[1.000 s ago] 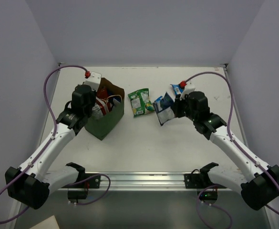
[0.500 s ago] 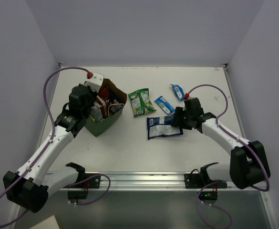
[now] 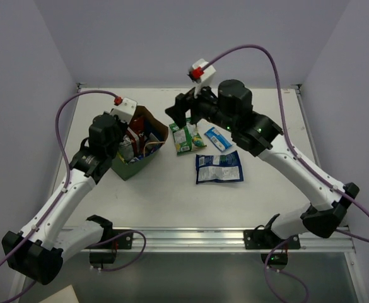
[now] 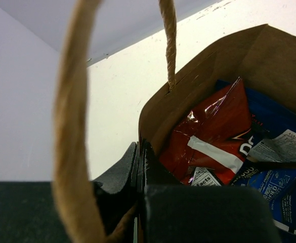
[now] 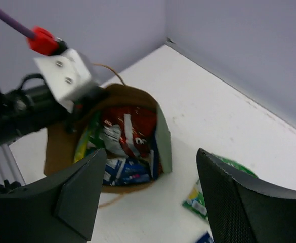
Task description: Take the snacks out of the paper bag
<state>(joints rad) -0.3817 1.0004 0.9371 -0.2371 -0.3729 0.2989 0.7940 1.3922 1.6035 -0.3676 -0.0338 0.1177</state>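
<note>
The right gripper (image 5: 152, 154) hangs spread wide above the table (image 3: 171, 196), just right of the bag (image 3: 140, 163). The left gripper (image 4: 139, 167) pinches the bag's left rim. The bag stands open at the table's left, holding a red chip bag (image 4: 213, 134) and blue packets (image 4: 271, 190); a green packet (image 3: 185, 136), blue bar (image 3: 217, 139) and blue-and-white packet (image 3: 218, 168) lie to its right.

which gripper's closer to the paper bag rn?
Left. The left gripper is clamped on the rim of the paper bag, touching it. The right gripper hangs open off the bag's right side, near the green packet, not touching the bag.
</note>
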